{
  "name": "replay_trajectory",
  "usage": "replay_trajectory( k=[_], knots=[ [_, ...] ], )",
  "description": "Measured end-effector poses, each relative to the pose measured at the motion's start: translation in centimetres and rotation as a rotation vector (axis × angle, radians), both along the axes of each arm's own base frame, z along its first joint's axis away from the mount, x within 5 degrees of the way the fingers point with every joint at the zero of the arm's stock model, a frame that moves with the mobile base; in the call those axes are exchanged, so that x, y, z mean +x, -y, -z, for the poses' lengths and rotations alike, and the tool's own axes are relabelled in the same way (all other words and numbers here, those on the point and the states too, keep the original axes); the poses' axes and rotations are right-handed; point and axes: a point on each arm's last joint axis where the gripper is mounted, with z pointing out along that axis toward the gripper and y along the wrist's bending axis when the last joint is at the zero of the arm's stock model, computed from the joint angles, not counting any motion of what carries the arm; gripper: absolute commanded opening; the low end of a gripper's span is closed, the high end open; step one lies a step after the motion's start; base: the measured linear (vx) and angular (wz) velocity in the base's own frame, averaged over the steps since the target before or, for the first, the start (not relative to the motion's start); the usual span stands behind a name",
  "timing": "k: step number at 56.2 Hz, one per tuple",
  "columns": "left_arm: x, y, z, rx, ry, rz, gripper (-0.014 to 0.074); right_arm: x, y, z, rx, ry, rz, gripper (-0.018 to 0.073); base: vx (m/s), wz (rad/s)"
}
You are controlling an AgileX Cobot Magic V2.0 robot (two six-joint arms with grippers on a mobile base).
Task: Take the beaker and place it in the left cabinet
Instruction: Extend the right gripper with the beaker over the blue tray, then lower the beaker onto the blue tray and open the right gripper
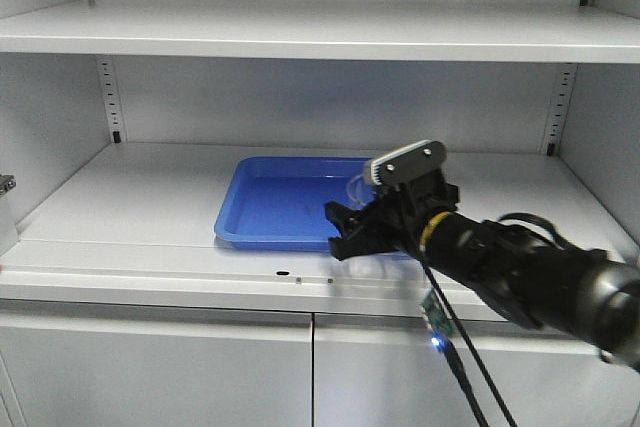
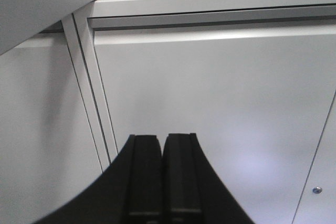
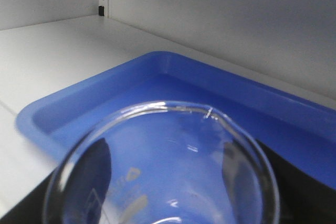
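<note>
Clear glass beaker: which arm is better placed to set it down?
Right. The right gripper holds the clear glass beaker at the blue rectangular tray; the left gripper is shut, low, facing the grey cabinet door.

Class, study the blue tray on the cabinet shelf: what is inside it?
The blue tray shows a bare floor. The right gripper, holding the beaker, covers its right end, so that part cannot be seen.
</note>
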Motion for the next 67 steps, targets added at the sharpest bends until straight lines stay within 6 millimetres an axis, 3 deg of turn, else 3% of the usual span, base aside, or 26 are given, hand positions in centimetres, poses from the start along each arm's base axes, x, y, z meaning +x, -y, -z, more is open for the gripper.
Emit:
replay_trajectory(
  k=[8, 19, 32, 49, 57, 67],
  knots=[
    [0.0, 0.0, 0.0, 0.000, 0.000, 0.000, 0.0004, 3.3, -1.1, 1.2, 0.013, 0.014, 0.013, 0.0159, 0.00, 0.00],
    [0.0, 0.0, 0.0, 0.000, 0.000, 0.000, 0.0004, 6.2, -1.8, 2.8, 0.040, 0.004, 0.049, 0.0162, 0.00, 0.00],
    [0.0, 0.0, 0.0, 0.000, 0.000, 0.000, 0.0004, 8.0, -2.2, 5.0, 0.033, -0.021, 0.070, 0.0166, 0.00, 0.00],
    [0.0, 0.0, 0.0, 0.000, 0.000, 0.000, 0.0004, 9.0, -2.4, 5.1, 0.051, -0.017, 0.088, 0.0185, 0.00, 0.00],
    [0.0, 0.0, 0.0, 0.000, 0.000, 0.000, 0.0004, 9.1, -2.3, 5.0, 0.050, -0.033, 0.105, 0.0258, 0.00, 0.00],
    [0.0, 0.0, 0.0, 0.000, 0.000, 0.000, 0.0004, 9.2, -2.2, 5.0, 0.044, -0.040, 0.116, 0.0434, 0.00, 0.00]
  ],
)
